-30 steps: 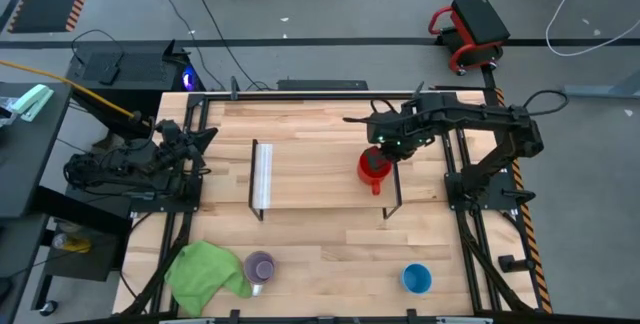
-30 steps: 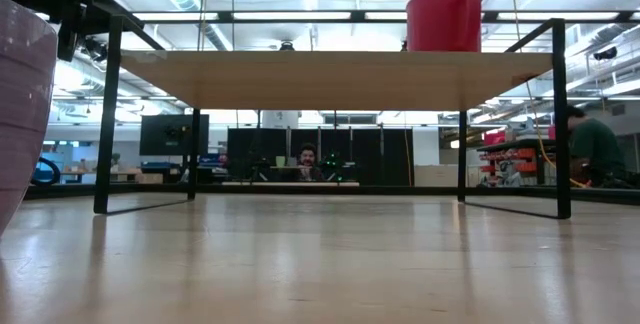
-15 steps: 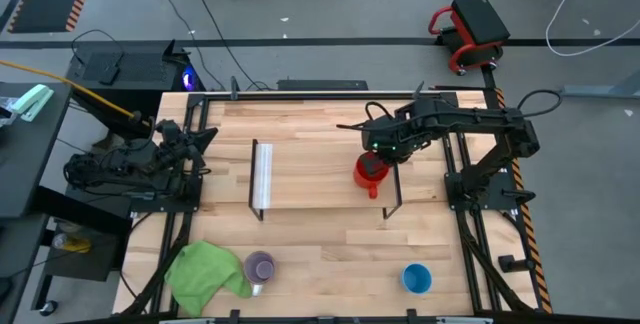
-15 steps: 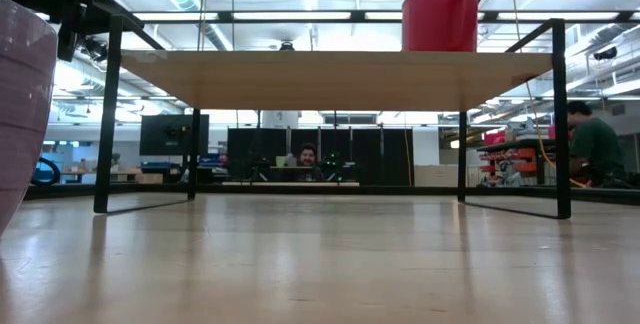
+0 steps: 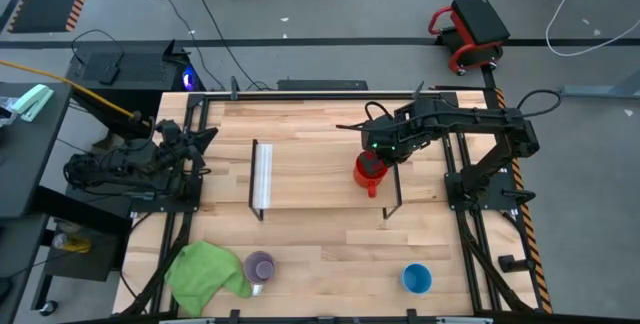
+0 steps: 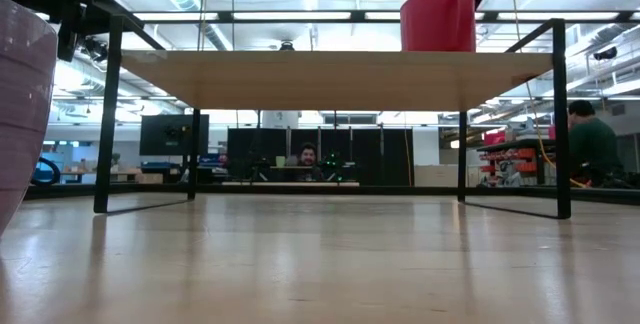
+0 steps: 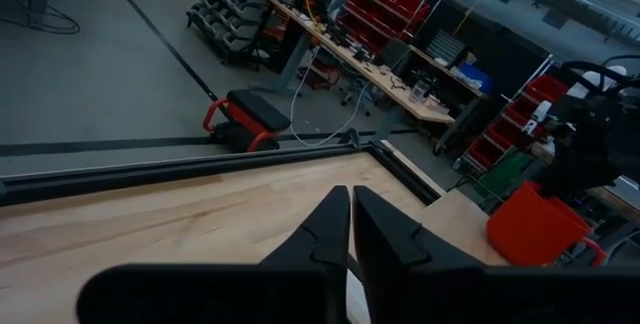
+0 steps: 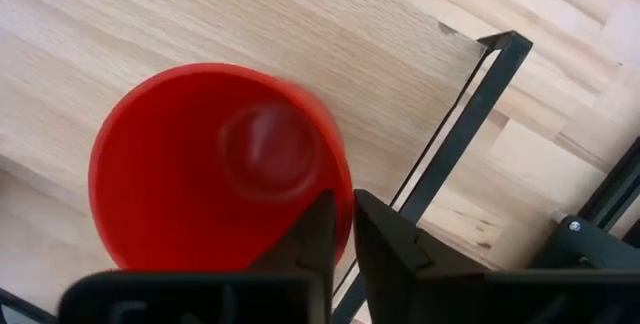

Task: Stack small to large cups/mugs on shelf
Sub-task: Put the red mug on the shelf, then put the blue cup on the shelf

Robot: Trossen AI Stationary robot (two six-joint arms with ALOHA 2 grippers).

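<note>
While the left gripper (image 7: 348,226) waits at the left table edge w/ jaws pressed together on nothing, the action sits further right. Green cloth (image 5: 205,271) lies bunched at the near-left of the tabletop (image 5: 320,254), touching the pale purple mug (image 5: 260,265) just right of it; that mug looms as a blurred purple wall at the low view's left edge. The shelf (image 5: 320,174), a light-wood board on black end frames w/ a white strip (image 5: 263,176) along its left end, spans the table's middle. Red mug (image 5: 370,171) stands upright on the shelf's right end, close to the right end frame; glossy red, open mouth up, handle toward the near side. Right gripper (image 8: 342,226) is above it, one finger inside the rim and one outside, straddling the wall; cannot tell whether it's gripping or has let go. Blue cup (image 5: 416,278) stands alone near the front-right of the tabletop, well apart from the shelf.

Room: grey floor w/ cables, a red-and-black rolling stool (image 5: 470,30) beyond the table, red storage bins in the left wrist view. Across the room, low view shows a person seated at a desk (image 6: 307,159) and another at far right (image 6: 592,144)
</note>
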